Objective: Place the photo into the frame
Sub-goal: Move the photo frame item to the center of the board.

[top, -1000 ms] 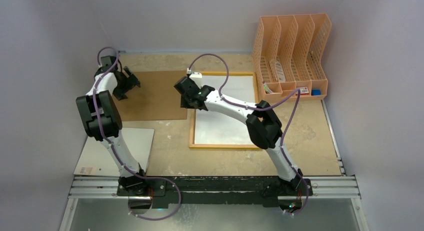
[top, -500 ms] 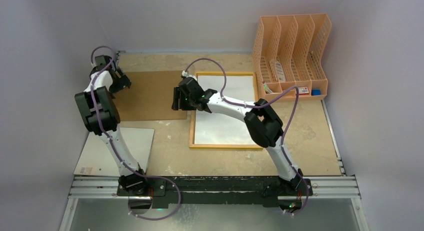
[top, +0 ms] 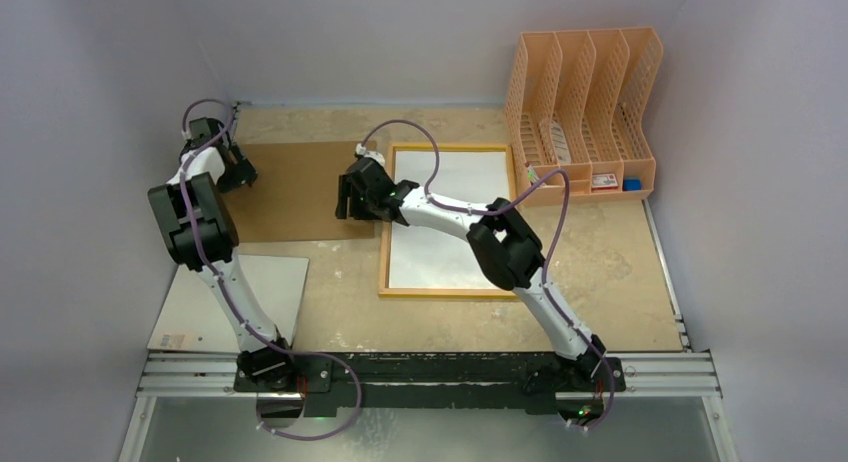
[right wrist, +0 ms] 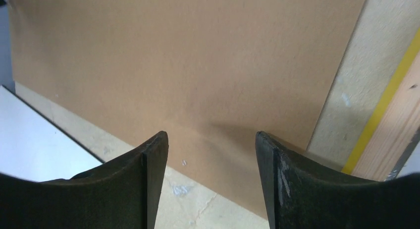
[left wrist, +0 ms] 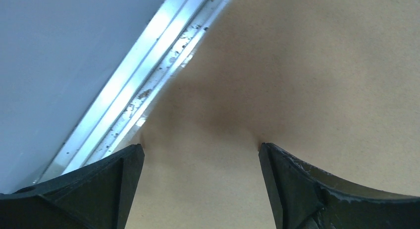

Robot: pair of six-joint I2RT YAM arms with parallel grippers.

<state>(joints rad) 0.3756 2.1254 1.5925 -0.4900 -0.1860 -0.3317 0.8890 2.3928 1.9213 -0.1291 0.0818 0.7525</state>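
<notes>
Top external view: the photo (top: 432, 260) lies white side up inside the frame (top: 440, 293), so the insert looks done. What's left is prob. the brown backing board (top: 300, 197), flat beside the frame, not yet on top. My left gripper (left wrist: 200, 149) hovers at its far-left edge and my right gripper (right wrist: 211, 137) at its right edge, both w/ jaws apart, holding nothing.

The right arm (top: 440, 210) hides part of the photo (top: 435, 262) and of the frame (top: 440, 293).
</notes>
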